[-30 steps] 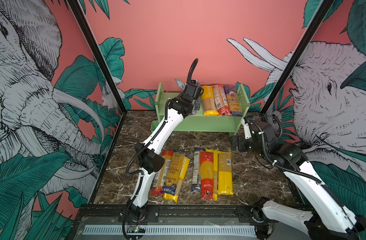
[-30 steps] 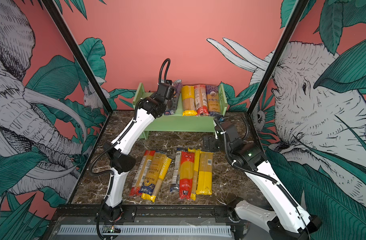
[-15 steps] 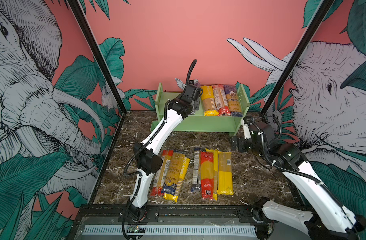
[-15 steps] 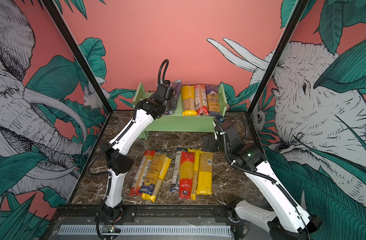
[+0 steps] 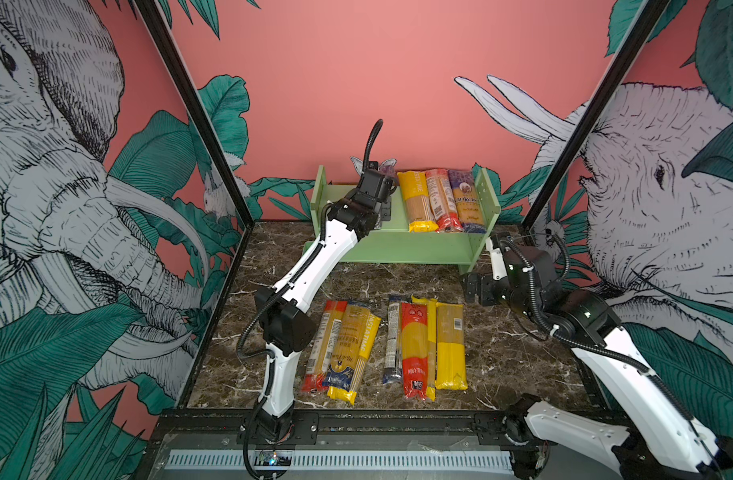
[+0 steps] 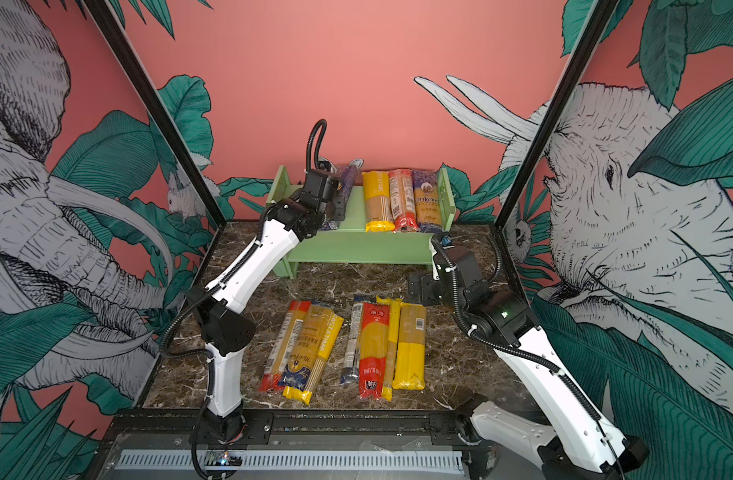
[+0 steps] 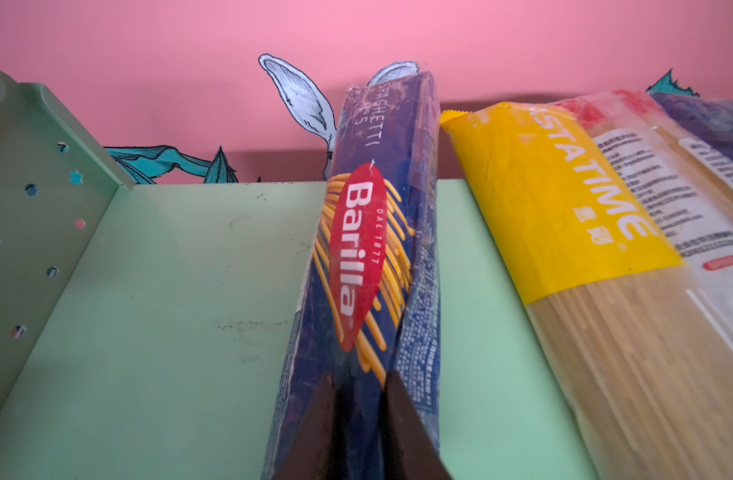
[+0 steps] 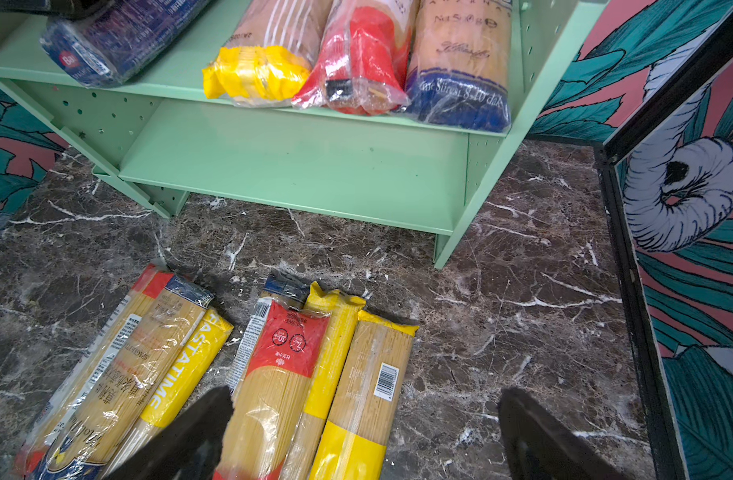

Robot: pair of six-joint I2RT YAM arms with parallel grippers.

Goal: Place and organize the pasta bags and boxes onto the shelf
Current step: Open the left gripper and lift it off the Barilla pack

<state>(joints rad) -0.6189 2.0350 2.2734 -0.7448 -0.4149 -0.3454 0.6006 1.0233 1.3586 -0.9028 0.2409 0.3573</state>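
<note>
The pale green shelf (image 5: 398, 249) (image 6: 356, 245) stands at the back of the marble table. Its top tier holds a yellow-ended pack (image 5: 417, 199), a red-ended pack (image 5: 439, 199) and a blue-ended pack (image 5: 466, 199) side by side at the right. Left of them, the dark blue Barilla pack (image 7: 356, 257) (image 6: 348, 183) stands tilted on its edge. My left gripper (image 7: 358, 378) (image 5: 383, 205) is shut on its near end. Several more pasta packs (image 5: 423, 345) (image 8: 281, 374) lie in a row on the table. My right gripper (image 8: 365, 395) (image 5: 475, 289) hangs open above the row's right end.
The shelf's lower tier (image 8: 294, 166) is bare. A peg-holed side panel (image 7: 24, 232) bounds the top tier left of the Barilla pack. Painted walls and black frame posts (image 5: 585, 124) enclose the table on three sides.
My left gripper has narrowed onto the Barilla pack and the left arm has shifted slightly to the left. The right arm has not moved.
</note>
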